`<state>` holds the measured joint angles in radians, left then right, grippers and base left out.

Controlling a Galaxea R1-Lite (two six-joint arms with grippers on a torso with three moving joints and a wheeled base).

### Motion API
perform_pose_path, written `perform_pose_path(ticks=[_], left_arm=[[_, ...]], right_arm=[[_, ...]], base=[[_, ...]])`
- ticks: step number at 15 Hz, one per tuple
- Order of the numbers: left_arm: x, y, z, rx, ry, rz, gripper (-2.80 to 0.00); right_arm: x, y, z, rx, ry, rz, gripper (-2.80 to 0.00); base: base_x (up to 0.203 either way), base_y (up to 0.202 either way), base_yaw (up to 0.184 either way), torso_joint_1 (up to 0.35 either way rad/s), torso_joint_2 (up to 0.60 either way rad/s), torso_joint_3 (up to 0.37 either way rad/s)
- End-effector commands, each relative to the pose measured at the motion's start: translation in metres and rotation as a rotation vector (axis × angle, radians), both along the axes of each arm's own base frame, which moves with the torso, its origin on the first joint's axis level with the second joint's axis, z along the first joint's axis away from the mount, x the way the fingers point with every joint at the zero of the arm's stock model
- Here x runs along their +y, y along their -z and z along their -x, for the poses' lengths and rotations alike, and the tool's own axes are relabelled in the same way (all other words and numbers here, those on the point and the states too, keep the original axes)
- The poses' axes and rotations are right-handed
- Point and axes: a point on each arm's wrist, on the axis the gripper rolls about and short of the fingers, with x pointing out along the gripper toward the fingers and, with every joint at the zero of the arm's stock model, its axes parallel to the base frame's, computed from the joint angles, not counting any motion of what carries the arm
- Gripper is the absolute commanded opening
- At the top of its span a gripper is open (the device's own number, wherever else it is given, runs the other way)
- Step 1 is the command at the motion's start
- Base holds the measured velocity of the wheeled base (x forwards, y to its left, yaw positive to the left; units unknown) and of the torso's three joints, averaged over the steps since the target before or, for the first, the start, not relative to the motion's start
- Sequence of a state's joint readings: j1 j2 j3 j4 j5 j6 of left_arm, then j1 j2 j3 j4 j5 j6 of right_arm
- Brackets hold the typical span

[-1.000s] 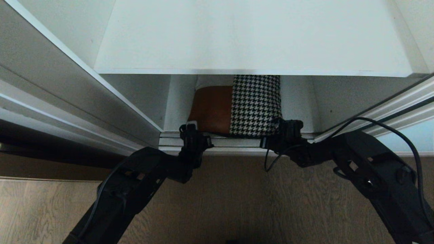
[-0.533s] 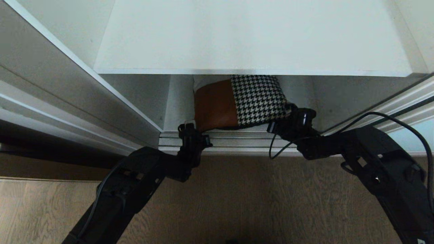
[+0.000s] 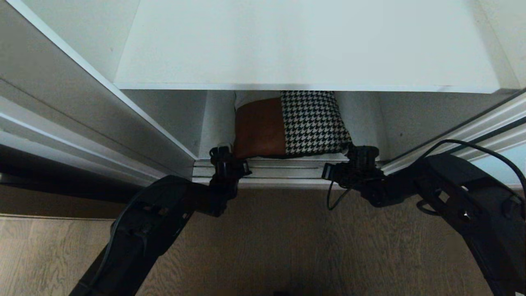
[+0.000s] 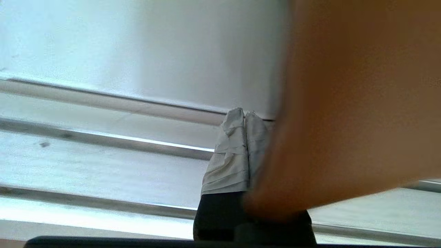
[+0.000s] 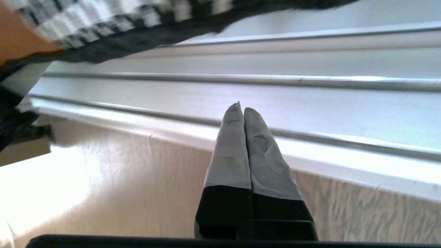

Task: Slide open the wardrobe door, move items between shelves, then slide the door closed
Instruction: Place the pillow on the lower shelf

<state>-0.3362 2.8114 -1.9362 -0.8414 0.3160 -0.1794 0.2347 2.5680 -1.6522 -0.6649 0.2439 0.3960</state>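
1. I see the cushion (image 3: 289, 125) on the lower shelf (image 3: 365, 127), under the upper shelf (image 3: 304, 45), its front edge at the door track (image 3: 279, 170).
2. My left tool (image 3: 222, 153) is pinched closed, empty, pressed against the cushion's brown corner.
3. My right tool (image 3: 359, 153) is closed too, empty, beside the houndstooth corner, over the track.
4. The sliding wardrobe door (image 3: 507, 162) shows at right.

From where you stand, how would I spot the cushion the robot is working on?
Look inside the open white wardrobe, under the wide white shelf, on the lower shelf just behind the silvery door tracks. The cushion lies between the two black claws, the only patterned thing there: rust-brown beside black-and-white houndstooth.
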Motion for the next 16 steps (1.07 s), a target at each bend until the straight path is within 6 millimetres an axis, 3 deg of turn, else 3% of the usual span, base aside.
perform_pose_path(ticks=[1, 3, 6, 8, 9, 11, 13, 16], left_arm=[[0.001, -0.004, 0.001, -0.021, -0.008, 0.010, -2.80], [0.000, -0.006, 0.007, -0.011, -0.008, 0.007, -2.80], [-0.008, -0.021, 0.040, 0.047, 0.057, 0.009, -2.80], [-0.020, -0.052, 0.067, 0.033, 0.123, 0.029, -2.80], [-0.034, -0.065, 0.081, 0.019, 0.166, 0.034, -2.80], [-0.045, -0.091, 0.098, -0.002, 0.189, 0.032, -2.80], [-0.037, -0.119, 0.119, -0.002, 0.176, 0.028, -2.80], [-0.012, -0.174, 0.170, -0.038, 0.154, 0.043, -2.80]], right_arm=[[0.000, -0.009, 0.008, 0.006, -0.004, -0.007, -2.80], [-0.003, -0.004, 0.025, 0.069, -0.018, 0.006, -2.80], [0.000, -0.035, 0.048, 0.057, -0.051, -0.002, -2.80], [-0.001, -0.055, 0.070, 0.059, -0.059, -0.003, -2.80], [-0.004, -0.059, 0.083, 0.075, -0.061, 0.002, -2.80], [-0.009, -0.066, 0.105, 0.098, -0.060, 0.009, -2.80], [-0.012, -0.077, 0.131, 0.106, -0.066, 0.012, -2.80], [-0.014, -0.108, 0.180, 0.068, -0.067, 0.015, -2.80]], base=[[0.000, 0.000, 0.000, 0.000, 0.00, 0.000], [0.000, 0.000, 0.000, 0.000, 0.00, 0.000], [0.000, 0.000, 0.000, 0.000, 0.00, 0.000], [0.000, 0.000, 0.000, 0.000, 0.00, 0.000], [0.000, 0.000, 0.000, 0.000, 0.00, 0.000], [0.000, 0.000, 0.000, 0.000, 0.00, 0.000], [0.000, 0.000, 0.000, 0.000, 0.00, 0.000], [0.000, 0.000, 0.000, 0.000, 0.00, 0.000]])
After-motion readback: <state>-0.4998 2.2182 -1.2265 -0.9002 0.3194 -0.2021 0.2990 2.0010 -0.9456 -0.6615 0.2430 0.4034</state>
